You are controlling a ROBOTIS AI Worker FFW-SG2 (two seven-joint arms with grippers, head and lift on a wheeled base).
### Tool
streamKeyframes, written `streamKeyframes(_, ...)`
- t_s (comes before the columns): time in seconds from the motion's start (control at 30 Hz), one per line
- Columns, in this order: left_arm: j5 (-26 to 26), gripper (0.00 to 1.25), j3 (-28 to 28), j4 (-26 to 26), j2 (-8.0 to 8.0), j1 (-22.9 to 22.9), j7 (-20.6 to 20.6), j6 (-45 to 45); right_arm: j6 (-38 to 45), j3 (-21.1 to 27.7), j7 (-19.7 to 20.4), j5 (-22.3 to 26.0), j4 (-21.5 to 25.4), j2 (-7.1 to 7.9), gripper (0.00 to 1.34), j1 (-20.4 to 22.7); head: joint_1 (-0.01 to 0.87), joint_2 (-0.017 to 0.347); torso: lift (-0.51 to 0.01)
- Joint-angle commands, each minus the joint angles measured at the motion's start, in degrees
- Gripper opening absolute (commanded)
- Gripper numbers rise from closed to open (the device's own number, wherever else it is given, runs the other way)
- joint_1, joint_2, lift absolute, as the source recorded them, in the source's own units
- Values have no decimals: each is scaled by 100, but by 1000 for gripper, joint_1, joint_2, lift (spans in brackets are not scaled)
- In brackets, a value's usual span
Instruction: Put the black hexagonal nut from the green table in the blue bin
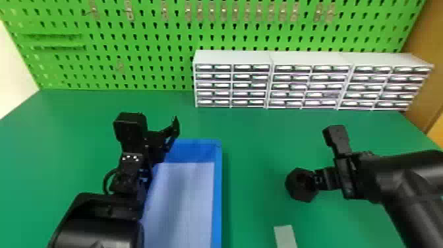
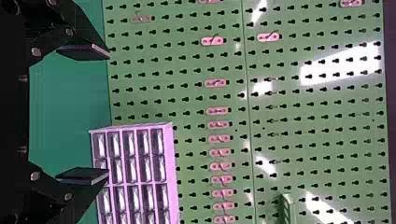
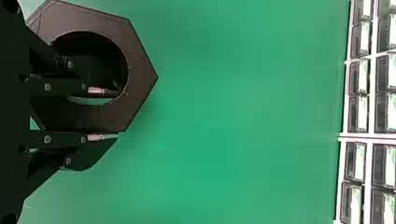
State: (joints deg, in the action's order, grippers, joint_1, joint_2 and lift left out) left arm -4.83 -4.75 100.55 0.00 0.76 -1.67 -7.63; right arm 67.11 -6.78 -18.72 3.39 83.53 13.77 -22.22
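Note:
In the head view my right gripper (image 1: pixel 318 180) is closing on the black hexagonal nut (image 1: pixel 298 191) on the green table (image 1: pixel 253 148), right of the blue bin (image 1: pixel 217 198). From the right wrist view, my right gripper (image 3: pixel 105 113) is closing on one wall of the nut (image 3: pixel 137 70), one finger in its round hole and the other against its outer side. My left gripper (image 1: pixel 171 133) is above the bin's far left corner; in the left wrist view this left gripper (image 2: pixel 84 114) stands open with nothing between its two fingers.
White drawer cabinets (image 1: pixel 230 57) line the table's back edge before a green pegboard (image 1: pixel 145 43). A light flat piece (image 1: pixel 285 235) lies at the near edge, between bin and right arm. The left arm covers the bin's left side.

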Motion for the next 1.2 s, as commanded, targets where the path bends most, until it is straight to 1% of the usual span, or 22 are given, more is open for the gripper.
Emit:
streamKeyframes(0.0, 0, 879, 0, -1, -15, -6, 0, 7, 4, 28, -9, -13, -4, -15, 250, 25, 657, 57, -95)
streamKeyframes(0.23, 0, 879, 9, -1, -15, -15, 0, 7, -14, 72, -17, 48, 23, -24, 250, 87, 657, 57, -95)
streamKeyframes(0.47, 0, 879, 0, -27, -15, -15, 0, 7, -40, 186, -17, 39, 225, -50, 250, 148, 657, 57, -95)
streamKeyframes(0.83, 0, 879, 9, -45, -15, -15, 0, 7, -66, 450, -17, 13, 866, -147, 250, 280, 657, 57, -95)
streamKeyframes(1.07, 0, 879, -9, -71, -15, -15, 0, 7, -93, 573, -17, 13, 1262, -165, 250, 324, 657, 57, -95)
streamKeyframes(1.17, 0, 879, -9, -71, -15, -15, 0, 7, -321, 705, -17, 13, 1499, -235, 250, 412, 657, 57, -95)
